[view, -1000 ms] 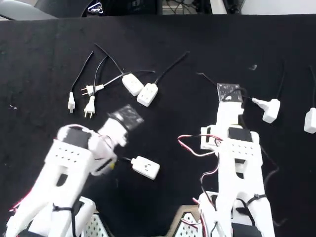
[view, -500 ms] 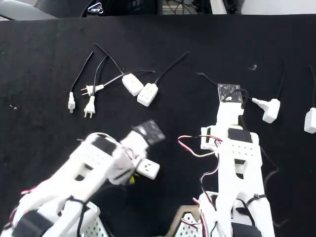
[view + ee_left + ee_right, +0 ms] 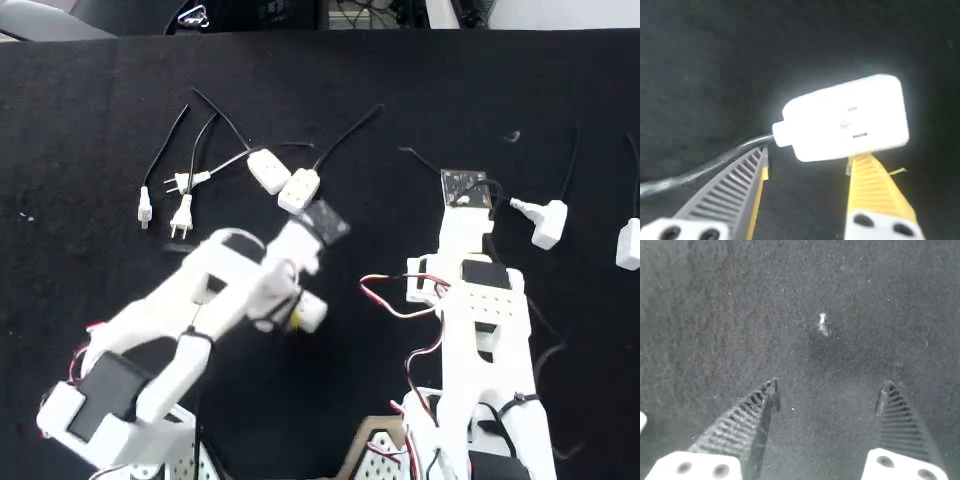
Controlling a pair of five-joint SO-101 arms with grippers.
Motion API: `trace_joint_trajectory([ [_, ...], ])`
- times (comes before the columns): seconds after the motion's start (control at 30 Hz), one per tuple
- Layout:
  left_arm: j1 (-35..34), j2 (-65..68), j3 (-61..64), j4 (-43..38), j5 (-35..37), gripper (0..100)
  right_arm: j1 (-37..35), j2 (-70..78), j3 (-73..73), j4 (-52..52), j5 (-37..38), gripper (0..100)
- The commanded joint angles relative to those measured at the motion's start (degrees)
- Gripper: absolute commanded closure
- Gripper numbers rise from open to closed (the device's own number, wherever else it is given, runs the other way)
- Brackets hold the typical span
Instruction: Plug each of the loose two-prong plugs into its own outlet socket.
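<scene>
Plugs lie loose on the left of the black cloth (image 3: 80, 100), 3 close together but apart from each other: a far plug (image 3: 177, 182), an outer plug (image 3: 144, 208) and a near plug (image 3: 181, 215). Each trails a dark cord toward the far side, and none is in a socket.

Just to their right, 2 white sockets sit side by side and touching, a far socket (image 3: 268, 170) and a mid socket (image 3: 298, 190), with cords running off behind them.

The left arm stretches across the cloth, its wrist near the mid socket. The left gripper (image 3: 812, 154) is partly open, with 1 grey finger and 1 yellow finger, and grips nothing. A near socket (image 3: 845, 120) lies face up just past the tips, its 2 slots showing and its cord leading off past the grey finger. The yellow tip seems to reach its edge, but contact is hard to judge. In the high view a corner of this socket (image 3: 308, 312) peeks out from under the arm.

The right gripper (image 3: 830, 384) gapes, over bare cloth. The right arm points straight away from its base. Beside its tip lies a right socket (image 3: 548, 222), and an edge socket (image 3: 628, 245) sits at the border.
</scene>
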Motion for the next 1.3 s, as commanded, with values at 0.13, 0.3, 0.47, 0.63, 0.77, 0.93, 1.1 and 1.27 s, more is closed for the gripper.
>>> trace_joint_trajectory([
  [0.13,-1.2,0.7,-13.0,-0.7,4.9,75,1.1,-0.6,-0.3,-0.8,-0.2,70.9],
  [0.3,-3.3,6.5,-15.3,-9.5,8.2,75,1.1,-0.6,-0.2,-0.8,-0.3,70.9],
  [0.47,-8.4,14.8,-20.4,-13.5,13.8,75,1.1,-0.6,-0.2,-0.8,-0.3,70.9],
  [0.63,-10.9,15.3,-27.4,-2.4,14.9,75,1.1,-0.6,0.3,-1.1,-0.2,70.9],
  [0.77,-10.7,15.3,-31.7,7.4,7.7,75,1.1,-0.6,0.3,-1.1,-0.2,70.9],
  [0.93,-10.1,16.0,-32.1,11.5,-6.2,75,1.1,-0.6,0.3,-1.1,-0.2,70.9],
  [1.1,-7.6,20.0,-30.5,5.9,-12.2,74,1.1,-0.6,0.3,-1.1,-0.2,70.9],
  [1.27,-4.4,24.7,-30.5,4.5,-13.4,75,1.1,-0.6,0.5,-1.1,-0.2,70.9],
])
